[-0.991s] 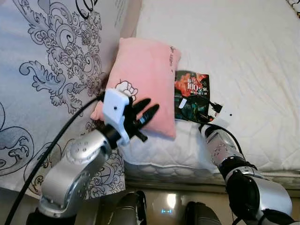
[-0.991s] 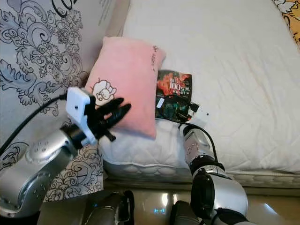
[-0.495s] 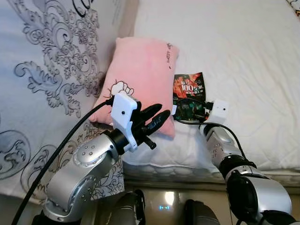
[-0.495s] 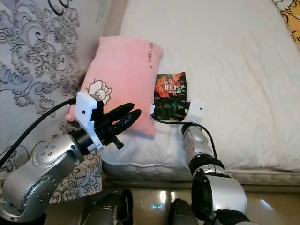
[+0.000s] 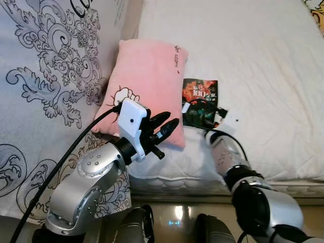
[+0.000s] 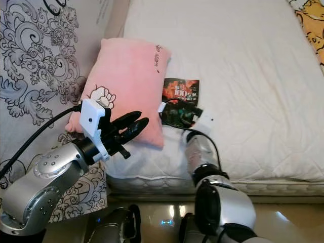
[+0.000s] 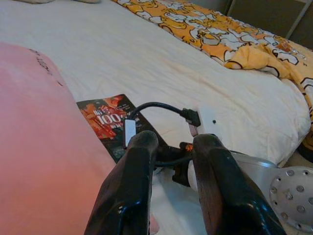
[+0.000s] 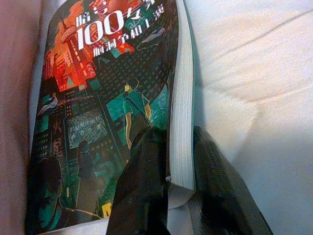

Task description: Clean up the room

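A dark paperback book [image 5: 198, 93] with a red and teal cover lies on the white mattress [image 5: 263, 55], right beside a pink pillow [image 5: 144, 86]. My right gripper [image 8: 175, 141] is shut on the book's near corner, one finger on the cover and one beneath the page edge. In the left eye view that right gripper [image 5: 202, 112] sits at the book's near end. My left gripper [image 5: 171, 123] hovers over the pillow's near right corner, open with nothing between its fingers [image 7: 142, 161].
A grey quilt [image 5: 45, 76] with black scrollwork hangs over the bed's left side. An orange patterned blanket [image 7: 220, 34] lies on the far right of the mattress. The mattress's front edge [image 5: 192, 185] is just below my arms, with glossy floor [image 5: 174, 217] under it.
The view has shifted a little. My left gripper has drifted right along the pillow's near edge. The right gripper has stayed at the book's near corner.
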Robot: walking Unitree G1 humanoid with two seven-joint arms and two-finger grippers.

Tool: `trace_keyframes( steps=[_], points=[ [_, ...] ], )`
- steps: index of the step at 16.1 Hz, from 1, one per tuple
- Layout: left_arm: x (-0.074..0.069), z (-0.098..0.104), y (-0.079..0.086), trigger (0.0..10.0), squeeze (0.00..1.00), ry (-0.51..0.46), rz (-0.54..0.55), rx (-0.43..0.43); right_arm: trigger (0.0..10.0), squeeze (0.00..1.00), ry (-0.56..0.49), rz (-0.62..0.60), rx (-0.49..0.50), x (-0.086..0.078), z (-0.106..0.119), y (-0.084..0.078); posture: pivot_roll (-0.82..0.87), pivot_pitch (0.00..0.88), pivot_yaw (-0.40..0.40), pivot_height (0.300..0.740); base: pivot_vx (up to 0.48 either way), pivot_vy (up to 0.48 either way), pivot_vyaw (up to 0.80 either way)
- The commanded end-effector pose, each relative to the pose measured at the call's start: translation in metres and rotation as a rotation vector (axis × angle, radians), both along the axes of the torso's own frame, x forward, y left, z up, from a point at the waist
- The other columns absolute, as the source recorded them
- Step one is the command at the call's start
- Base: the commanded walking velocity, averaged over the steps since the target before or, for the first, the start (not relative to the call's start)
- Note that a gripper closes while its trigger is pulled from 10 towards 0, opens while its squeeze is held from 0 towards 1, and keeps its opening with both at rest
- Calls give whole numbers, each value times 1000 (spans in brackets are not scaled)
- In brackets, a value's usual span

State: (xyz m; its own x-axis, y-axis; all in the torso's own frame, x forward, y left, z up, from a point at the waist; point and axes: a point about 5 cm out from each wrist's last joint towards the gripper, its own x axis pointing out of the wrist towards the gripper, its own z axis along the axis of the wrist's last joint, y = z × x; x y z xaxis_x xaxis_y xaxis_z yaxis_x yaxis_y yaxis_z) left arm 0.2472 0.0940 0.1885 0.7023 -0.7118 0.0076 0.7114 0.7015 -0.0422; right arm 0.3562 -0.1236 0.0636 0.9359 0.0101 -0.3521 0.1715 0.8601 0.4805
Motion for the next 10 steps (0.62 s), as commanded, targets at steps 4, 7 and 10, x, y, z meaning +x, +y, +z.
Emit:
trace_keyframes(
  steps=[4, 7, 10],
  points=[
    [1, 1, -1, 10000, 0, -14, -3, 4, 10000, 1000, 122, 117, -70, -14, -21, 21, 180, 211, 68, 731, 0, 0, 0],
    [4, -1, -1, 10000, 0, -19, -3, 15, 10000, 1000, 108, 102, 54, -11, -16, 26, 177, 200, 62, 731, 0, 0, 0],
    [9, 0, 1, 10000, 0, -33, 1, 26, 10000, 1000, 100, 117, 71, -11, -15, 29, 171, 188, 62, 731, 0, 0, 0]
  ],
)
